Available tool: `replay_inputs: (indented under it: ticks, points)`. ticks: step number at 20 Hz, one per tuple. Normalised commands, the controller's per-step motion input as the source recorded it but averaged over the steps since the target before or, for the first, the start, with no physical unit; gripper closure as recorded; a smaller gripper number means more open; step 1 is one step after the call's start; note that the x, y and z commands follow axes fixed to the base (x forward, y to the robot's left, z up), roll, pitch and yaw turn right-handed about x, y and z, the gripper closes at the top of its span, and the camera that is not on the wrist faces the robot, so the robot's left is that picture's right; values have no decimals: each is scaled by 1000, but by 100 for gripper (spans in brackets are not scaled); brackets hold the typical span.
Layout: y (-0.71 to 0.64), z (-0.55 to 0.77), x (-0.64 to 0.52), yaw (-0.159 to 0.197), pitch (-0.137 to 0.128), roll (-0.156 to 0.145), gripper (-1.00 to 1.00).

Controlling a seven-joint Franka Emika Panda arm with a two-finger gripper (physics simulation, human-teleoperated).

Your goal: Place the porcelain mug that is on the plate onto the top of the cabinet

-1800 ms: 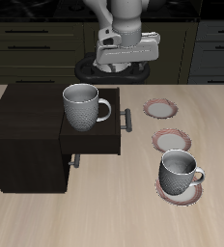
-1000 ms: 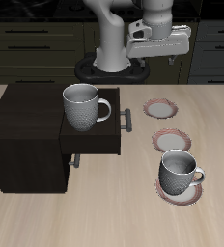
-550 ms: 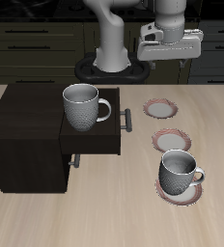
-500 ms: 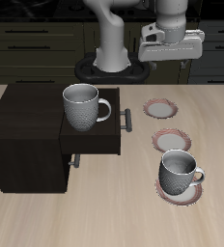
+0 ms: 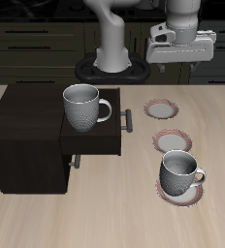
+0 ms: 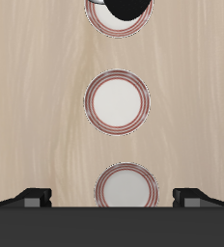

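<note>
The porcelain mug [image 5: 179, 173] stands upright on the plate [image 5: 185, 193] near the table's front edge; the wrist view shows its dark outer side on that plate [image 6: 102, 21]. The dark cabinet [image 5: 25, 134] has a flat bare top. My gripper [image 5: 180, 60] hangs high over the table's back, above the row of plates and far from the mug. It is open and empty, with both fingertips [image 6: 34, 196] wide apart in the wrist view.
A look-alike mug [image 5: 82, 107] sits in the cabinet's pulled-out drawer [image 5: 97, 140]. Two empty plates lie behind the mug's plate, one nearer [image 5: 173, 141] and one farther back [image 5: 164, 108]; they also show in the wrist view [image 6: 116, 100] [image 6: 124, 186].
My gripper has swung sideways from behind the cabinet's drawer to above the row of plates, staying high. Mugs, plates and cabinet have not moved.
</note>
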Motion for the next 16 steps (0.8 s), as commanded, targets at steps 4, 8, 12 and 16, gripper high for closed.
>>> replay_inputs:
  ticks: [4,8,12,16]
  points:
    - [-169,191,495,-17,-3,-31,-100]
    - [-157,91,461,-42,9,-39,-100]
    - [-65,-44,353,-9,-13,-30,-100]
    - [-13,-225,362,4,14,-26,-100]
